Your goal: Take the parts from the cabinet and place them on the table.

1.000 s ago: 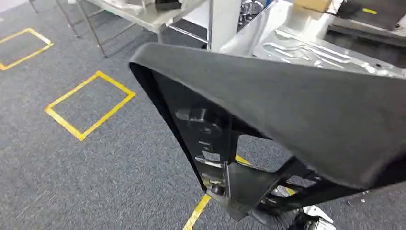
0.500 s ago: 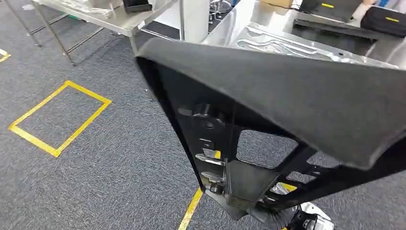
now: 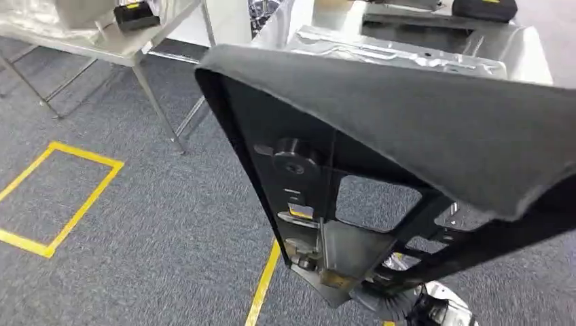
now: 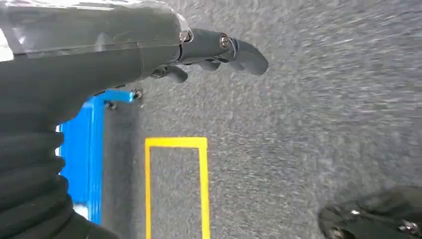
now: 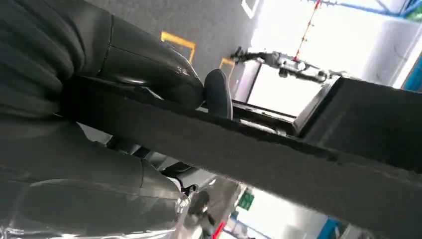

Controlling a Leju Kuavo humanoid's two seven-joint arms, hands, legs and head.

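Floor: grey carpet with yellow tape lines, one yellow square at about 9 o'clock in the head view.
Background: a steel table sits up at 11 o'clock with a small black-and-yellow box on it; a shiny sheet-metal panel lies at 12 to 1 o'clock.
Part: a big black panel with a felt-like face and a ribbed plastic back, held up in the air, right in front of the head camera, spanning from centre out to 3 o'clock.
Right hand: clamped on the panel's edge, thumb on one side and fingers on the other, so it's gripping the part.
Left hand: hanging over the carpet, fingers curled slightly but apart, holding nothing.
Also there: a blue frame shows next to the left arm in the left wrist view.
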